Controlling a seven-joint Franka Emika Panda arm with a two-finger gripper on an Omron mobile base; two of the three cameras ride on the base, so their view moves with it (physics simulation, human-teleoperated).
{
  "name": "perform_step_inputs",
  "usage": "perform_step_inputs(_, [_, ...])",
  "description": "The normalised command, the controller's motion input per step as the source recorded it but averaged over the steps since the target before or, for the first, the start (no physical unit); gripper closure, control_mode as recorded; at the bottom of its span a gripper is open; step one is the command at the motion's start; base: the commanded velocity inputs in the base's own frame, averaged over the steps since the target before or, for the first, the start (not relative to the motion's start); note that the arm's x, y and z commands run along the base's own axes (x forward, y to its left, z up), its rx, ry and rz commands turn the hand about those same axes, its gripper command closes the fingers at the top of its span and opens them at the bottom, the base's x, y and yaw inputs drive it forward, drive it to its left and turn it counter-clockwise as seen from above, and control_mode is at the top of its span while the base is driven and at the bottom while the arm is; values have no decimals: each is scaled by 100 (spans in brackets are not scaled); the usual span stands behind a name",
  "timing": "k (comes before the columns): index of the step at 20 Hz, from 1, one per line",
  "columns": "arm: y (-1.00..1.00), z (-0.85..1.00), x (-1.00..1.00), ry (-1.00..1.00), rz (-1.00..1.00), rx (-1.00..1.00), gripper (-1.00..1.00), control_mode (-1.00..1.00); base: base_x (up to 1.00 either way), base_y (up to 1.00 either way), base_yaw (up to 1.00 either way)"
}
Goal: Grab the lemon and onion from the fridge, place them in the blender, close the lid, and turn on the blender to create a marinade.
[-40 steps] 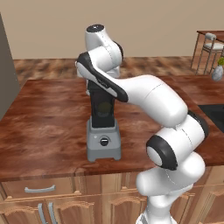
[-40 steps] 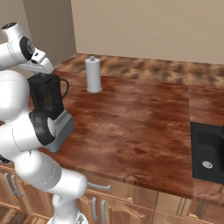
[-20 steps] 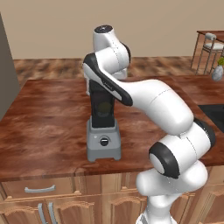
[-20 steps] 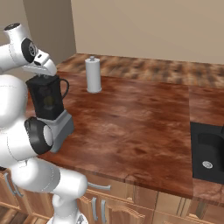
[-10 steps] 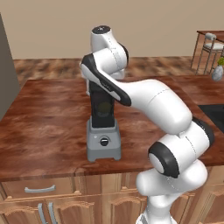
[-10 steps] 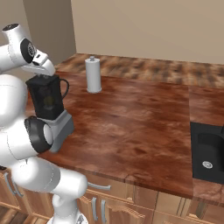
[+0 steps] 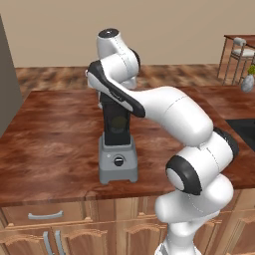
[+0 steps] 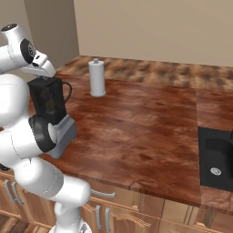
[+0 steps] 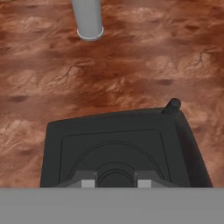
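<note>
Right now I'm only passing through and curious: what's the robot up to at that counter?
The white arm is reaching over the blender on the wooden counter. Its hand sits right at the black lid, which lies on top of the jar, its fingers either side of the lid's round centre knob. A yellowish shape shows through the jar. A paper-towel roll stands farther back.
</note>
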Motion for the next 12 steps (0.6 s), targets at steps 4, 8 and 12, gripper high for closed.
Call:
perform_step_inputs(4, [0, -11, 0, 0, 0, 0, 100, -100, 0, 0, 0])
perform_step_inputs(8, [0, -8, 0, 0, 0, 0, 100, -100, 0, 0, 0])
perform_step_inputs(12, [-3, -7, 0, 0, 0, 0, 100, -100, 0, 0, 0])
